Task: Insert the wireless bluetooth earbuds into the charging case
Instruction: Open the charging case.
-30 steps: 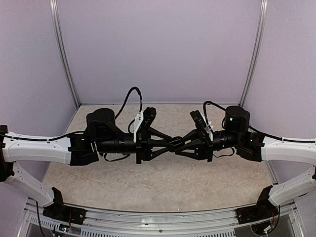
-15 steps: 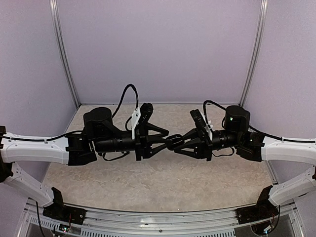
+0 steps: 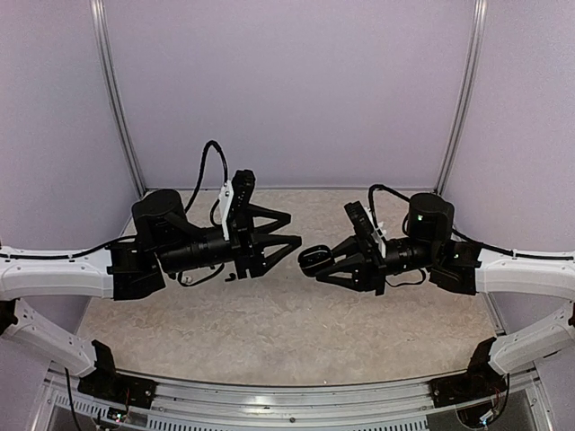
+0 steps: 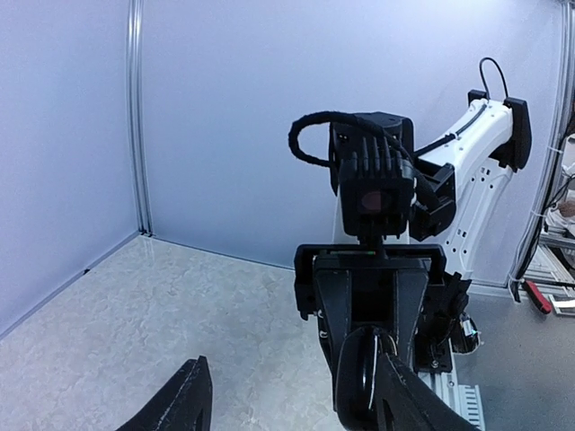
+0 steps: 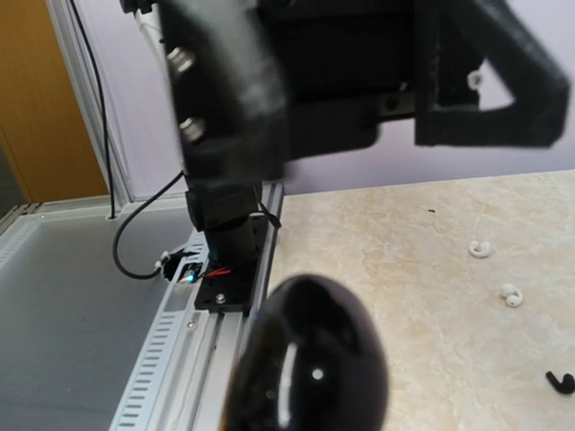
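Black charging case (image 3: 312, 259) in right claw (image 3: 321, 261) — left claw (image 3: 294, 228) spread, well apart.

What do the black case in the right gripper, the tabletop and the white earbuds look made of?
The case looks like hard plastic, glossy black: sharp light glints on its curve. The tabletop looks like beige stone or stone-print laminate, faintly veined, slight sheen; which one is unclear. The white earbuds are probably smooth plastic, too small to judge finish.
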Action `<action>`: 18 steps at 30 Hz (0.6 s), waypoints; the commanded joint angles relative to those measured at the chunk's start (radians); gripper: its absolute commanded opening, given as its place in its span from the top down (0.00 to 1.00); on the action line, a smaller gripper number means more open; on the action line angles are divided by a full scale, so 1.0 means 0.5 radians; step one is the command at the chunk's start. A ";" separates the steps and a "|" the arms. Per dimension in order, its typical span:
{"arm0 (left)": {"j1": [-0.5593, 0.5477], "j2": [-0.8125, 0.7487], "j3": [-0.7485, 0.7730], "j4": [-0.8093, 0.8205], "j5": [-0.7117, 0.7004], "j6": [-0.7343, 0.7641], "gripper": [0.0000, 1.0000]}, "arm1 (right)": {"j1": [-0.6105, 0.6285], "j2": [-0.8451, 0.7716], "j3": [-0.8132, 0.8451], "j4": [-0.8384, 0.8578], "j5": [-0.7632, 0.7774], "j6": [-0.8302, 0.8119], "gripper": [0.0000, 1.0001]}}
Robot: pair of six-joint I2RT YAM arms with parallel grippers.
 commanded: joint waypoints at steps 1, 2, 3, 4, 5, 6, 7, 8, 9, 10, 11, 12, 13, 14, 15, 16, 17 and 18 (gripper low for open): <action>-0.034 -0.044 -0.028 0.029 0.165 0.064 0.34 | 0.019 -0.012 0.043 0.003 0.057 0.014 0.97; -0.043 -0.035 -0.017 0.007 0.178 0.075 0.33 | 0.020 -0.007 0.048 0.001 0.062 0.015 0.97; -0.053 -0.019 -0.004 -0.013 0.183 0.088 0.32 | 0.020 -0.001 0.052 0.001 0.062 0.018 0.97; -0.068 -0.007 0.010 -0.035 0.180 0.102 0.32 | 0.020 0.003 0.054 0.000 0.061 0.020 0.97; -0.085 0.016 0.024 -0.053 0.169 0.112 0.31 | 0.020 0.008 0.060 -0.001 0.059 0.026 0.97; -0.094 0.035 0.041 -0.076 0.152 0.112 0.31 | 0.020 0.011 0.064 -0.001 0.054 0.028 0.97; -0.101 0.050 0.063 -0.107 0.116 0.146 0.31 | 0.018 0.009 0.067 0.002 0.042 0.028 0.97; -0.102 0.072 0.072 -0.124 0.100 0.159 0.31 | 0.020 0.007 0.069 0.002 0.038 0.028 0.97; -0.099 0.086 0.079 -0.131 0.092 0.161 0.31 | 0.021 0.005 0.070 0.003 0.036 0.027 0.97; -0.100 0.090 0.083 -0.133 0.075 0.162 0.31 | 0.020 0.002 0.070 0.003 0.031 0.029 0.97; -0.099 0.097 0.089 -0.137 0.061 0.161 0.31 | 0.019 -0.002 0.072 0.005 0.019 0.027 0.97; -0.097 0.101 0.097 -0.147 0.043 0.164 0.31 | 0.020 -0.006 0.072 0.010 0.006 0.026 0.97; -0.095 0.106 0.107 -0.157 0.018 0.162 0.31 | 0.020 -0.012 0.070 0.015 -0.003 0.028 0.97; -0.093 0.112 0.115 -0.165 -0.001 0.157 0.31 | 0.022 -0.013 0.069 0.019 -0.009 0.030 0.97; -0.085 0.116 0.116 -0.166 -0.006 0.151 0.31 | 0.023 -0.016 0.069 0.021 -0.015 0.028 0.97; -0.081 0.114 0.115 -0.162 -0.012 0.144 0.31 | 0.028 -0.017 0.069 0.020 -0.022 0.019 0.97; -0.078 0.111 0.114 -0.154 -0.026 0.134 0.31 | 0.029 -0.017 0.064 0.015 -0.023 0.010 0.97; -0.074 0.104 0.111 -0.144 -0.038 0.129 0.32 | 0.036 -0.017 0.066 0.008 -0.024 -0.003 0.98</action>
